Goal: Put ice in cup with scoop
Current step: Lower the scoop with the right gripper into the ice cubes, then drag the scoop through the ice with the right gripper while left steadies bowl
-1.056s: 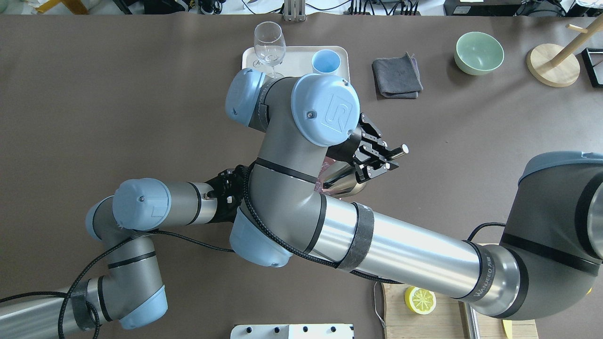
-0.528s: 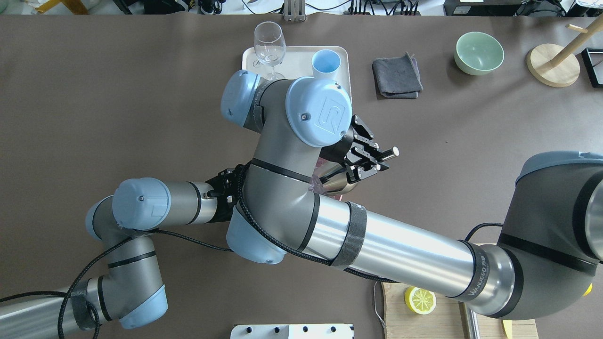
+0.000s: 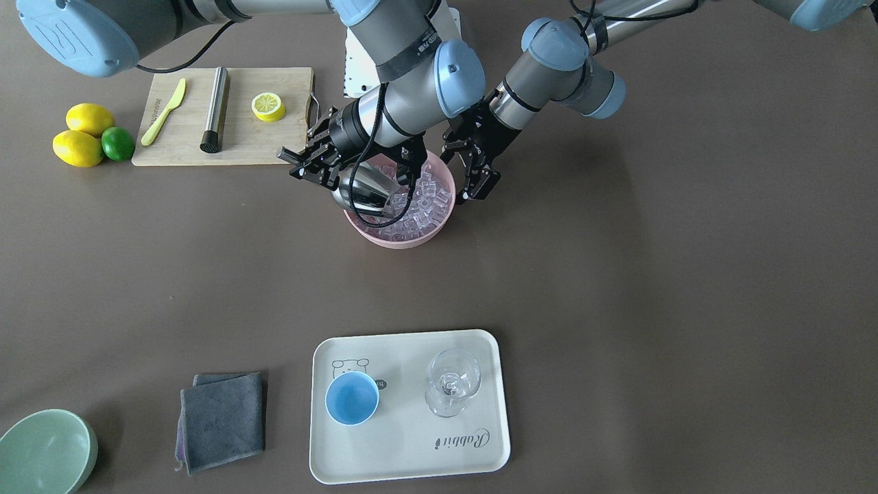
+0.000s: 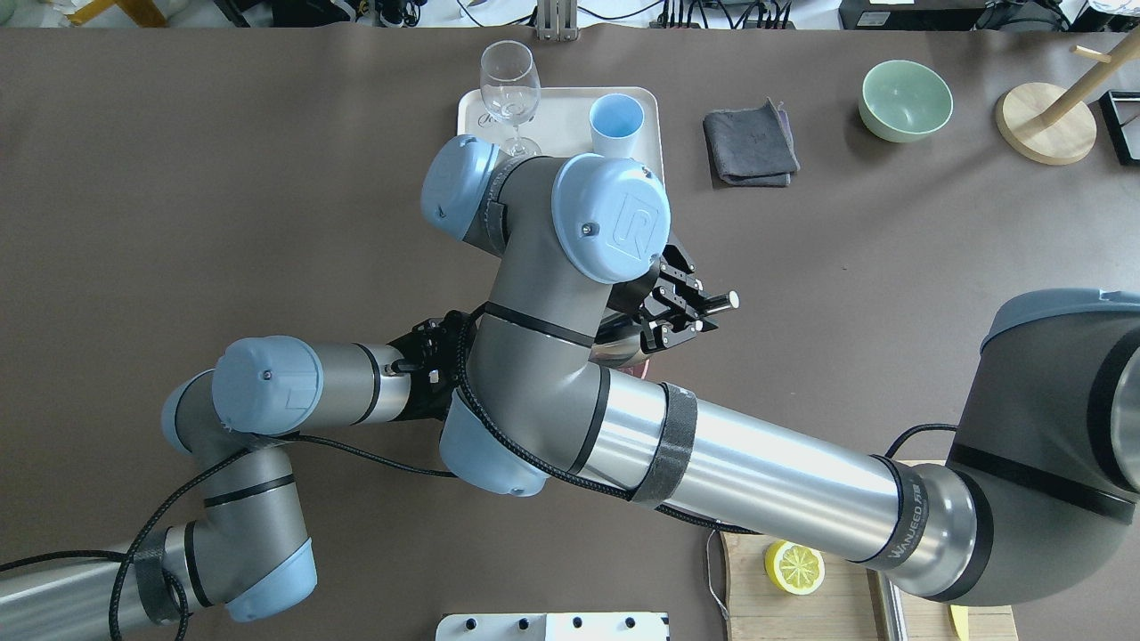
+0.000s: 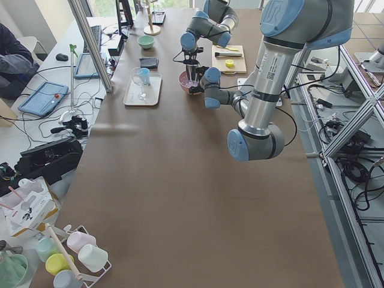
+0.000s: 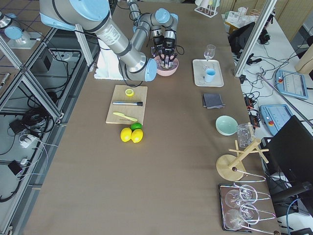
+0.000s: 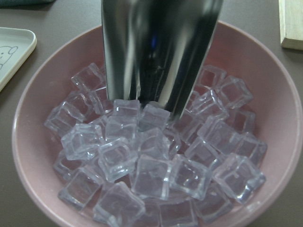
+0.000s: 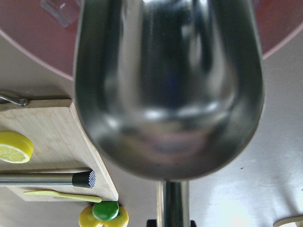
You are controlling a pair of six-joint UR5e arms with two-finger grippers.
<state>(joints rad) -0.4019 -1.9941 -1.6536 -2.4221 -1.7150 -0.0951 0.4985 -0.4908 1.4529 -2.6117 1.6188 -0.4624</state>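
Note:
My right gripper (image 3: pixel 310 163) is shut on the rod handle of the steel scoop (image 3: pixel 363 192), also seen from overhead (image 4: pixel 690 312). The scoop's trough tilts down into the pink bowl (image 3: pixel 384 239), its lip touching the ice (image 3: pixel 426 199). The left wrist view shows the scoop (image 7: pixel 161 47) pressing into the ice cubes (image 7: pixel 142 161). The right wrist view is filled by the scoop (image 8: pixel 168 90). My left gripper (image 3: pixel 470 173) is open beside the bowl's rim. The light-blue cup (image 3: pixel 351 398) stands empty on the white tray (image 3: pixel 411 453), also seen overhead (image 4: pixel 616 120).
A stemmed glass (image 3: pixel 451 381) stands on the tray beside the cup. A cutting board (image 3: pixel 185 147) holds a lemon half, a steel cylinder (image 3: pixel 215 108) and a yellow knife. Lemons and a lime (image 3: pixel 118 143) lie beside it. A grey cloth (image 3: pixel 223 420) and green bowl (image 3: pixel 44 449) sit near the tray.
My right gripper has moved with the scoop toward the bowl, and the trough has gone further under the arm and down into the ice. The left arm has not moved.

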